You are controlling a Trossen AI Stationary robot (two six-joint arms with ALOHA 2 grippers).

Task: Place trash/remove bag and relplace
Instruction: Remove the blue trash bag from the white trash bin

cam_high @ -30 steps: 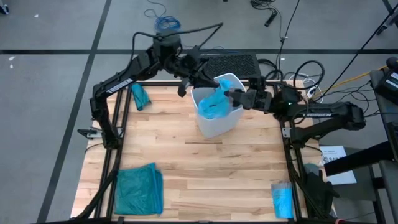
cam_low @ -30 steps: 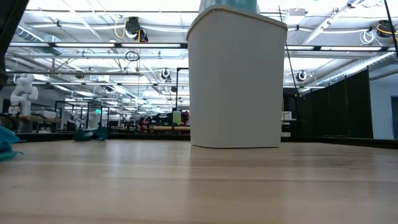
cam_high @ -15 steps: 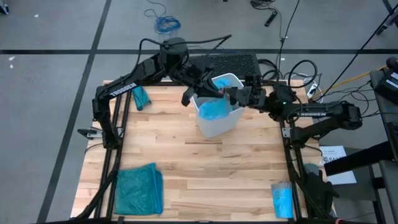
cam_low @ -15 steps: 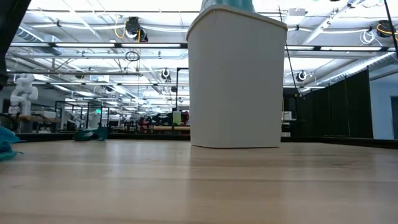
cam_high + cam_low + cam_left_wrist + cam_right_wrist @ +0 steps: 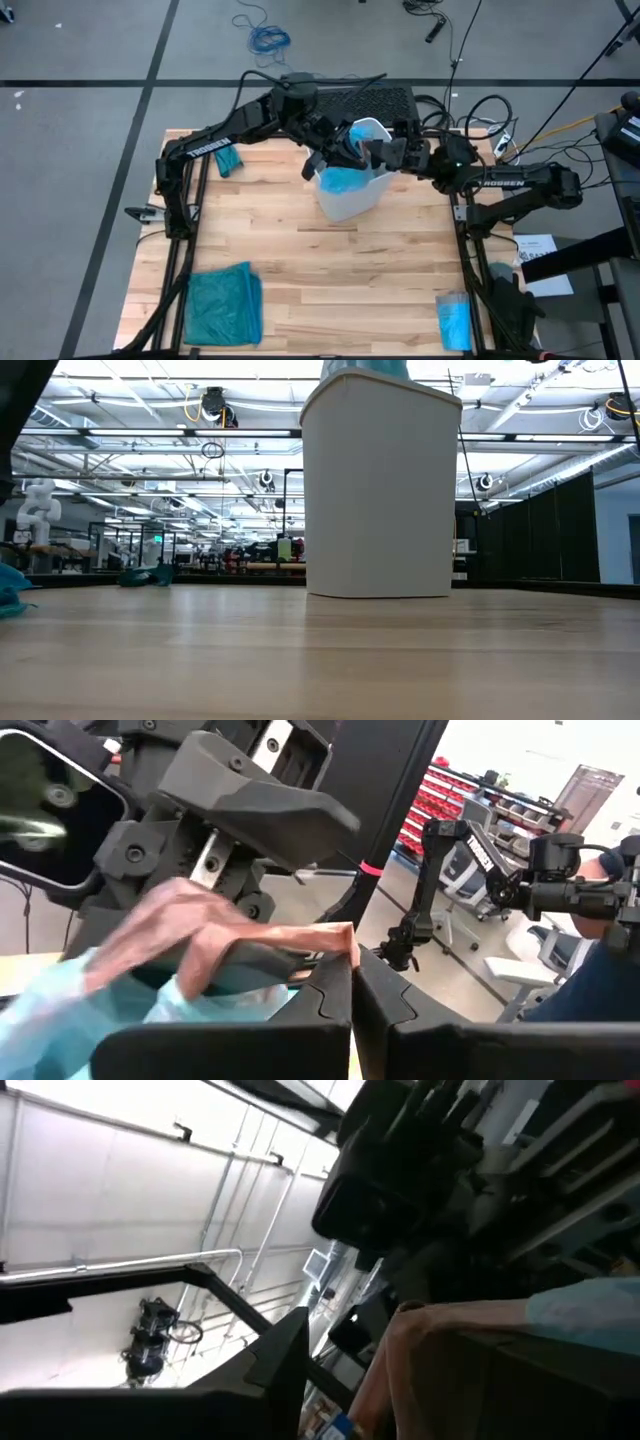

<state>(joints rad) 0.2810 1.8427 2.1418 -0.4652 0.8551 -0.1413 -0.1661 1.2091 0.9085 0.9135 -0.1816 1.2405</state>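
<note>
Now | left fingers: pinched on bag | right fingers: gripping bag edge | over bin

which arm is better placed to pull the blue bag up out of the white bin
Probably the left. The left gripper is shut above the white bin, seemingly pinching the bag. The right gripper is beside it at the rim.

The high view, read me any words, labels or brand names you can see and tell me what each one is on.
"TROSSEN": white lettering on the left arm, only just legible.
"TROSSEN": white lettering on the right arm, only just legible.
Printed sheet lying beside the table: has text, too small to read.
White bin, blue bag and teal bag: no readable text.
</note>
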